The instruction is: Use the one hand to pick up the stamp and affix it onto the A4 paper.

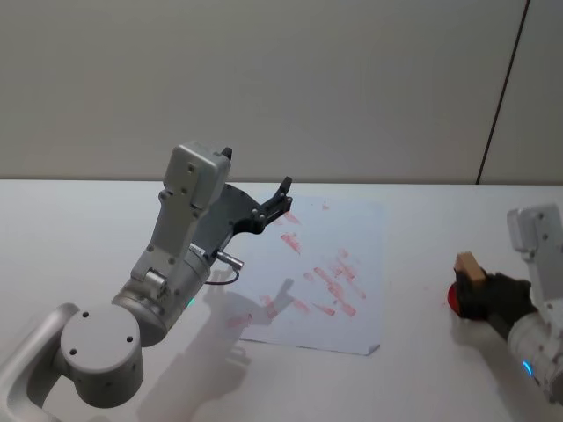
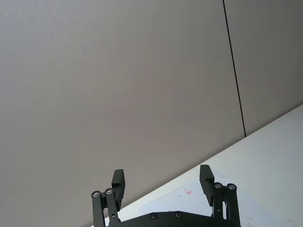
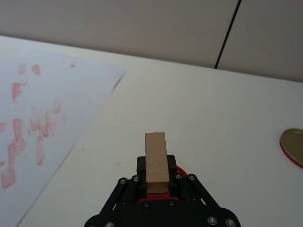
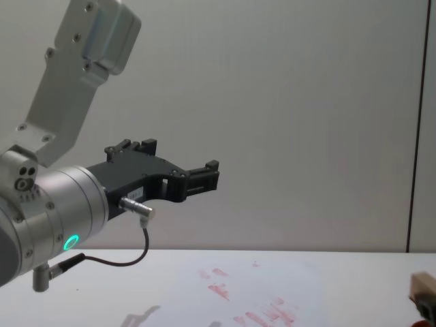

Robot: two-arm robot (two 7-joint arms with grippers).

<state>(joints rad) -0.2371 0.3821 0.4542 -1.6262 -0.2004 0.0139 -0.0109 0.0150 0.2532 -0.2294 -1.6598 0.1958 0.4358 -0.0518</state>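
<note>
Right hand pinching the wooden stamp

My right hand (image 3: 156, 178) has its two fingers clamped on the stamp (image 3: 155, 153), a tan block standing upright in the grip. A small red object (image 3: 182, 171) sits just beneath it on the white counter (image 3: 203, 109). The A4 paper (image 3: 47, 94), dotted with red prints, lies apart to this hand's left. My left hand (image 1: 283, 195) hangs raised above the paper, fingers spread.

Soft, even overhead light on the white desk (image 1: 422, 369). The silver round-jointed left arm (image 1: 167, 264) casts a pale, soft-edged grey shadow (image 1: 230, 318) onto the near-left corner of the white, red-printed A4 paper (image 1: 361, 233). A blue-green ring (image 4: 70, 241) glows on this arm.
</note>
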